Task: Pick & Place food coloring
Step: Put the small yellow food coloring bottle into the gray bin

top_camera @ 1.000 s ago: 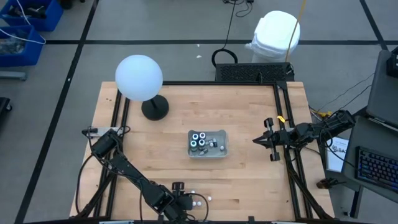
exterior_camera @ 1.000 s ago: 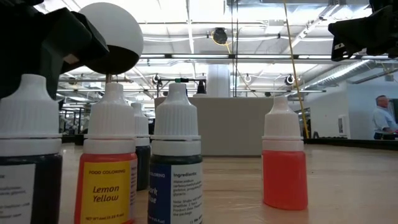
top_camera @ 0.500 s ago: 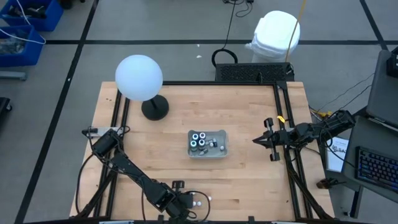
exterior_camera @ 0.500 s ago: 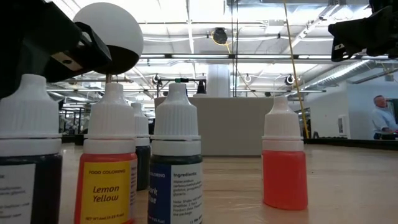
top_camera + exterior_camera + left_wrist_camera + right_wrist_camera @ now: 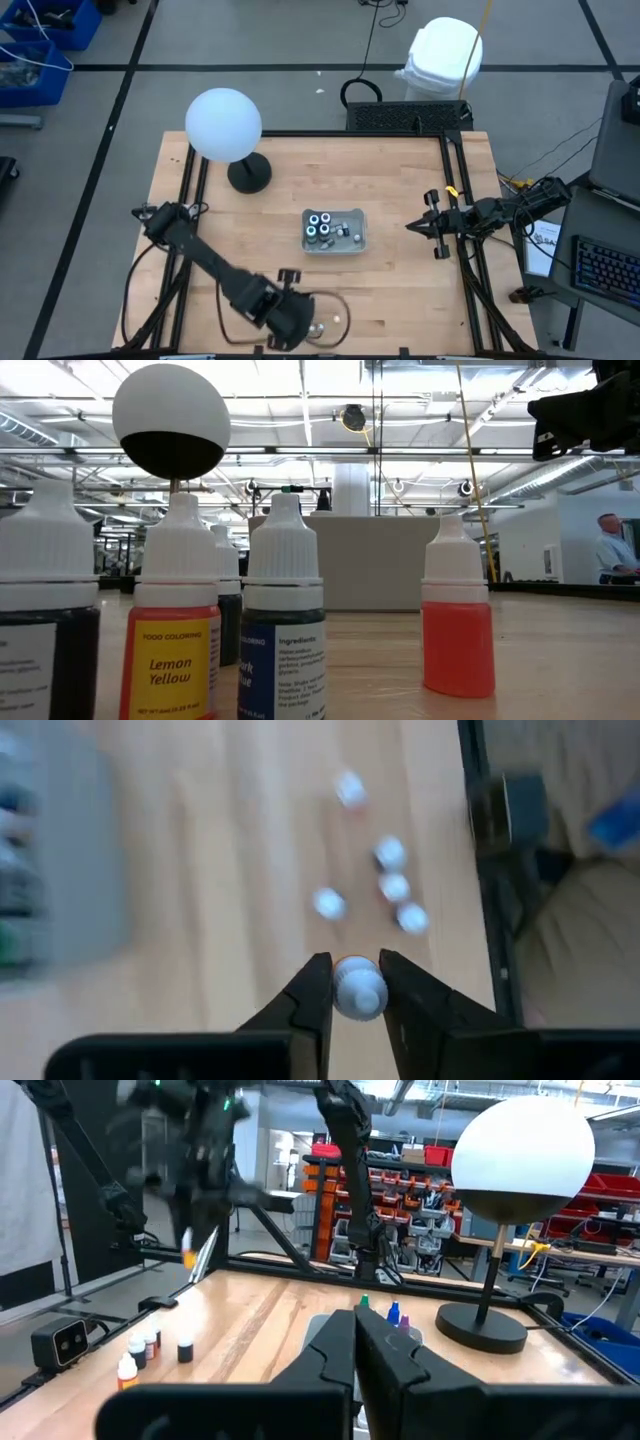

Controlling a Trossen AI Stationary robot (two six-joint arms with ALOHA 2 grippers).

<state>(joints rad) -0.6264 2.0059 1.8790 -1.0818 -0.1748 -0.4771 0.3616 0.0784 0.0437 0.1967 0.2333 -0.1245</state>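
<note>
My left gripper (image 5: 348,982) pinches one white-capped vial (image 5: 358,988), cap toward wrist; the tray (image 5: 334,232) lies well apart, beyond it.

place: robotics lab | evidence: red parts bins (image 5: 400,1165); open hall ceiling lights (image 5: 420,455)

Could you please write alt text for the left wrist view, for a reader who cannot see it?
The left end effector grips a white-capped food coloring bottle between its two dark fingers. Five more white-capped bottles stand loose on the wooden table beyond, near its dark edge rail.
</note>
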